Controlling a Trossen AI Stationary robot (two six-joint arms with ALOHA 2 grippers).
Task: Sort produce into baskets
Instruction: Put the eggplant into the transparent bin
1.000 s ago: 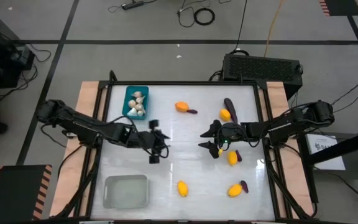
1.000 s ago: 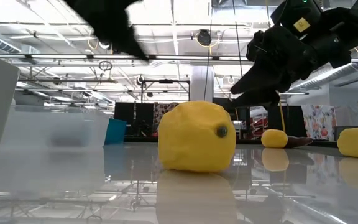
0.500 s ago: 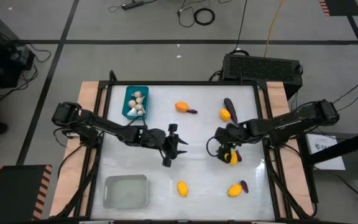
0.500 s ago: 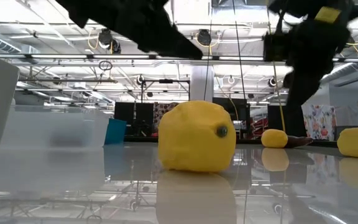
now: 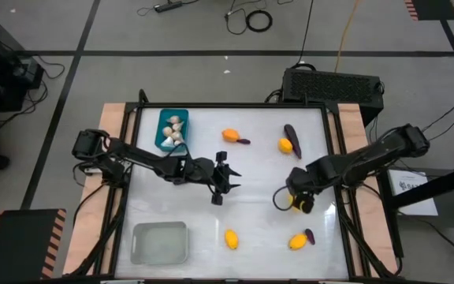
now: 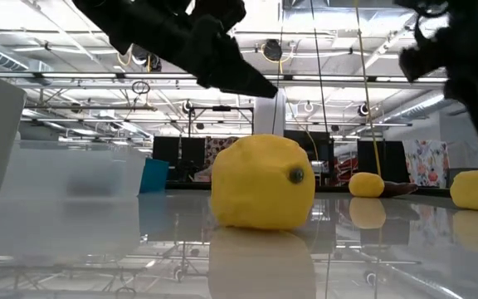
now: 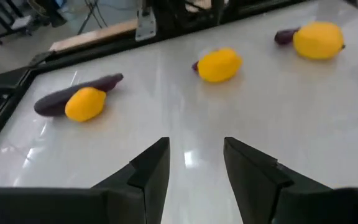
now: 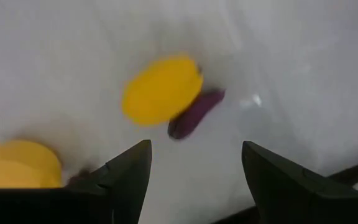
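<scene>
The right gripper [image 5: 296,203] hangs low over a lemon [image 5: 297,202] on the right side of the worktop [image 5: 258,221]. Its fingers are spread and hold nothing; its wrist view shows open space between them, with another lemon [image 8: 161,91] and a small eggplant [image 8: 195,113] lying touching on the surface beyond. The left gripper [image 5: 221,188] sits near the middle of the worktop. Its wrist view shows a gap between its fingers [image 7: 151,169], which are partly open, and nothing is between them.

The teal basket [image 5: 171,129] at the back left already holds pale garlic bulbs [image 5: 175,130], while the translucent basket [image 5: 160,243] at the front left looks empty. Other produce lies loose — a lemon with a dark stub [image 5: 232,136] at the back centre, a lemon beside an eggplant [image 5: 292,135] at the back right, one lemon [image 5: 231,238] at the front centre and one [image 5: 298,241] at the front right.

These pieces look like light, hard plastic toys — smooth, and likely to skid or roll on the glossy surface. A lemon is best taken across its narrow middle, an eggplant across its slim body near the centre, with the fingers set squarely so the piece does not squirt out.
</scene>
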